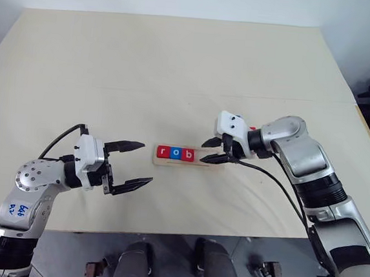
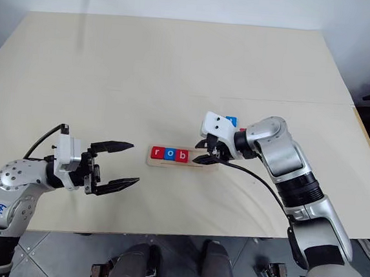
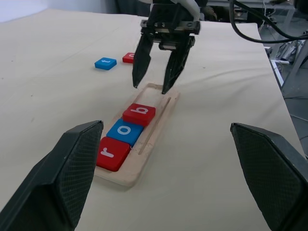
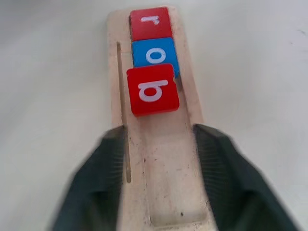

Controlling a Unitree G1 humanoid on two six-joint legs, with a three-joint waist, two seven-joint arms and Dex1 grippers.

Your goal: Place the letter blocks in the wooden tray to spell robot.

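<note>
Red, blue and red tiles are sitting in the wooden tray, spelling r, o, b; the b is lying slightly askew, overhanging the slot's edge; two places at the far end are waiting empty; the right gripper is hovering over that bare end, jaws parted and holding nothing; the blue t tile and another red tile are lying on the table beyond, apart from the tray; the left gripper is hanging wide open beside the tray's r end.
</note>
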